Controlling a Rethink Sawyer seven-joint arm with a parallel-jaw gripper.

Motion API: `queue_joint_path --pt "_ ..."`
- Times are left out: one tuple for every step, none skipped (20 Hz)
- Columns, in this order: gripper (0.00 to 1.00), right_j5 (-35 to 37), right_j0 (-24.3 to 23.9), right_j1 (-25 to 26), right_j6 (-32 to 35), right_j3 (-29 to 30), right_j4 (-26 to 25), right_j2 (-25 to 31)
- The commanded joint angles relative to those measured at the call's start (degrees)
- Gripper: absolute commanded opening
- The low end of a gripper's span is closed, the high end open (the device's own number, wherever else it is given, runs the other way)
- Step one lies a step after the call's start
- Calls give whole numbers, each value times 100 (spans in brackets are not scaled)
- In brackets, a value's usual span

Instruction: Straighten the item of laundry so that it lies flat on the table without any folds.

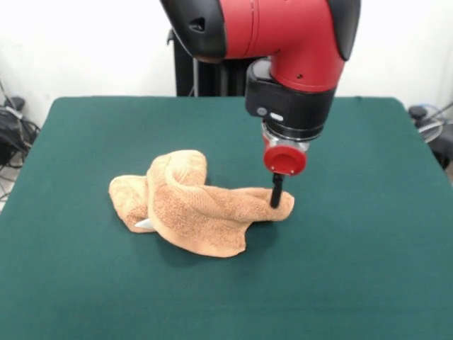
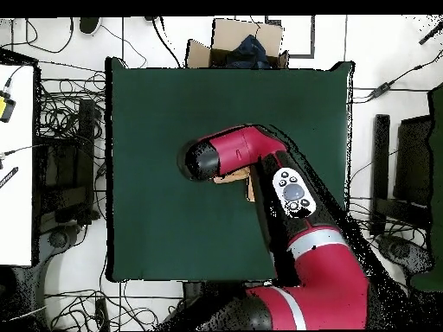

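Towel [image 1: 195, 209]: light orange-tan terry cloth, bunched in a heap just left of the middle of the front view, on the green table [image 1: 368, 255]. One rolled fold stands up in a hump at the heap's upper middle; a small white tag pokes out at its lower left edge.

Long axis: the heap runs roughly left to right across the frame, from a rounded lobe at the left to a narrow tip at the right.

Gripper [image 1: 276, 199]: it comes down from the top of the frame on the red and black arm [image 1: 283, 35], and its dark tip meets the towel's right-hand tip, touching or sunk into the cloth.

Fingers: only one dark prong shows below the red disc; whether they are spread or pinching the cloth cannot be told.

Key relation: nearly all the towel lies to the left of the gripper, so a pull toward the frame's right would likely draw the heap out along its length.

Overhead view: the arm covers almost all of the towel [image 2: 238, 180]; only a tan sliver shows near the table's middle.

Progress: judged far from flat; folds remain.
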Motion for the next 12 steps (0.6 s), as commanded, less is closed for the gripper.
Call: queue_joint_path --pt "100 -651 113 267 30 463 -497 178" --pt "100 -710 133 277 44 464 -504 156" --pt "100 -744 124 273 28 467 -495 148" --pt "100 -764 138 283 30 449 -497 128" --pt "100 -783 153 294 33 430 -499 108" --pt "100 -793 166 299 28 413 -497 96" --pt "100 -795 160 289 10 413 -495 88" --pt "100 -787 168 287 -9 398 -504 77" --pt "100 -793 165 282 -21 394 -507 74" --pt "100 -803 170 283 -37 368 -531 62" --pt "100 -812 155 286 -65 362 -552 59" --pt "100 -822 140 290 -94 355 -574 56"
